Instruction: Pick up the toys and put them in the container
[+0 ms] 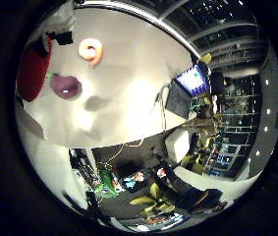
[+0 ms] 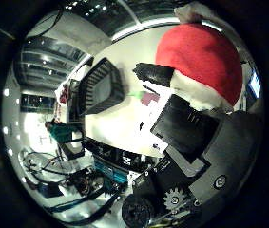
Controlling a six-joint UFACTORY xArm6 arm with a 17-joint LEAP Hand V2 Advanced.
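Little-finger-side palm view, left to right: red plush [image 1: 33,69] at the view's edge, very close to the palm; purple toy [image 1: 66,86] on the white bench [image 1: 128,73], just beside the plush; orange ring [image 1: 91,50] a little further on, apart from the purple one. Both small toys lying loose on the bench, untouched.

Thumb-side palm view, left to right: dark container [image 2: 100,85] standing on the bench, open side showing, well apart from the plush; then the red plush with its white trim, filling much of the view, pressed against the black and white parts of the hand [image 2: 191,142].

Handling, as a judgement: plush probably soft, light, squashy, not fragile; best taken round its bulk, fingers sinking in rather than pinching an edge. Purple toy glossy, likely smooth and a bit slippery; better wrapped from both sides. Ring probably light, rigid or rubbery; to be taken across the rim or hooked through the hole.

Hand: appears closed around the red plush, held against the palm, though fingertips mostly out of sight, so firmness of hold not to be told.
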